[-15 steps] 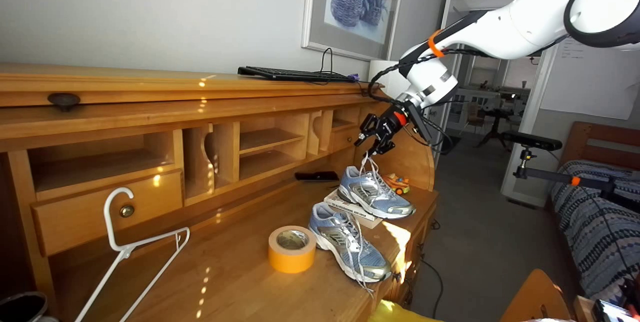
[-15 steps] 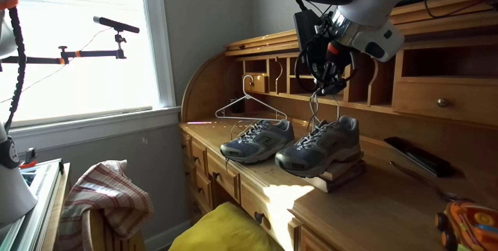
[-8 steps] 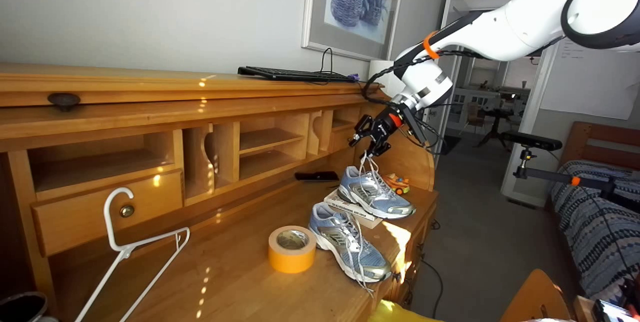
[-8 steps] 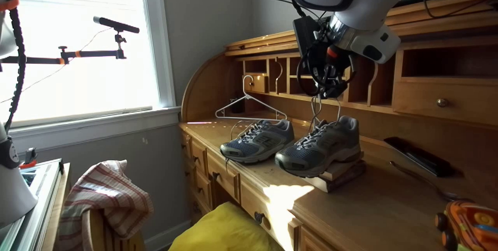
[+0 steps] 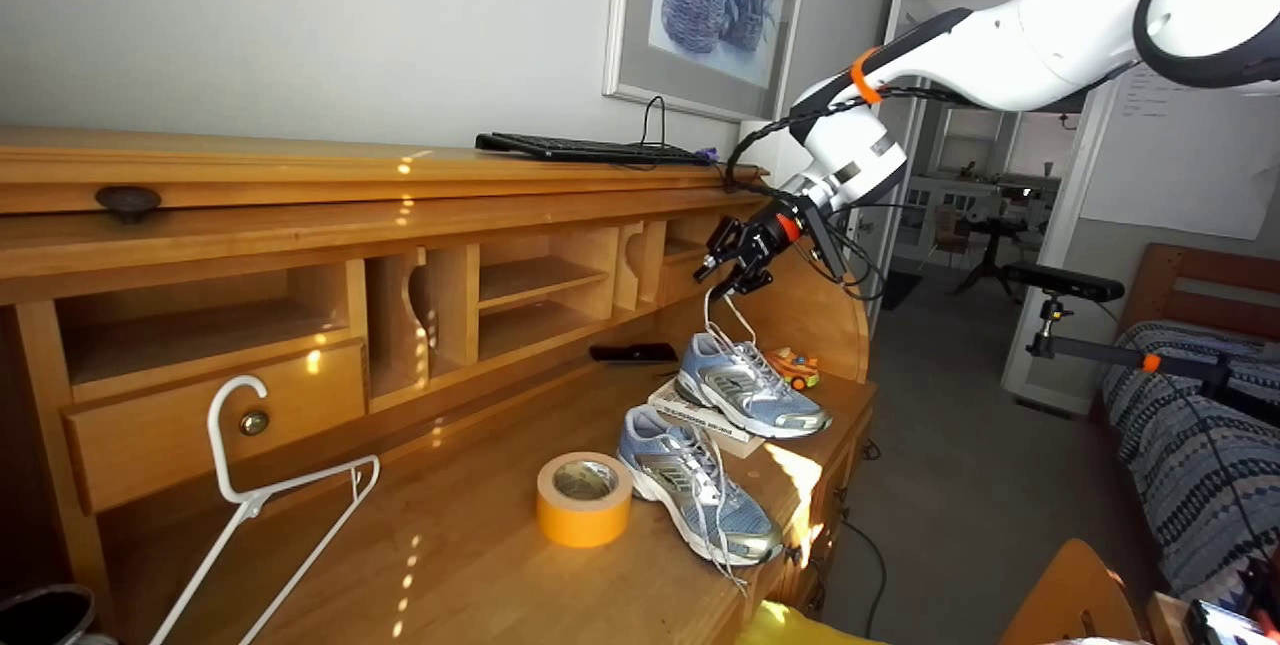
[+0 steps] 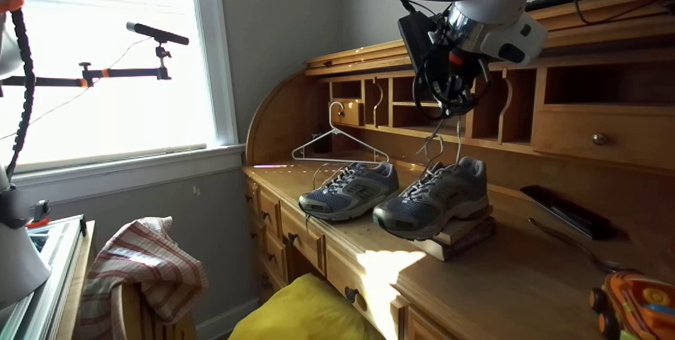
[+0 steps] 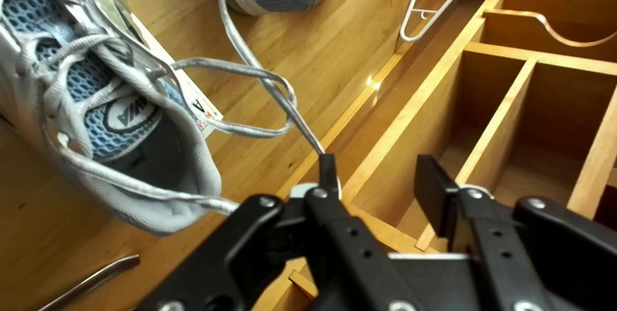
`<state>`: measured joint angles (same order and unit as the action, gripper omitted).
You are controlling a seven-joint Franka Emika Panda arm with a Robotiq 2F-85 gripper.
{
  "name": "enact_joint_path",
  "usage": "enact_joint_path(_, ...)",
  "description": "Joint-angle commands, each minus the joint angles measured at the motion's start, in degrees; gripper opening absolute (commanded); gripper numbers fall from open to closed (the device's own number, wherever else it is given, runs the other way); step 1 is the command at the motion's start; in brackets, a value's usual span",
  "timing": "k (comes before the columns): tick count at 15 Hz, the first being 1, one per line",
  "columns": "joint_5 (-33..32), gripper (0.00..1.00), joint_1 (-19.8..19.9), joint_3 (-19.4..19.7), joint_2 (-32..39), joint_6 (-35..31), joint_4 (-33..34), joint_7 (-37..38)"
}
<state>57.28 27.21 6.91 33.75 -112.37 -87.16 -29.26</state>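
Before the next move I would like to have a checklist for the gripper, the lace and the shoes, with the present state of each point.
1. Gripper open: ok, a gap shows between its fingers.
2. Gripper clear of the lace: not ok, the lace runs up to one finger.
3. Lace not caught at that finger: cannot tell, its path is hidden there.
4. Nearest shoe upright on the book: ok.
5. That shoe supported fully: not ok, its toe juts past the book.
6. Other shoe clear of the gripper: ok, it stands on the desk.
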Motion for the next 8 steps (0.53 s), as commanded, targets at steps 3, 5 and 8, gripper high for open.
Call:
enact_joint_path(3, 2.9, 0.45, 0.1, 0.2, -2.4, -1.7, -2.0, -2.8)
enact_joint_path(5, 3.6, 0.44, 0.3, 0.5, -3.4, -2.3, -2.7, -3.3)
enact_joint_path(8, 4.8, 0.45, 1.3, 1.7, -5.1, -2.8, -4.6, -4.0)
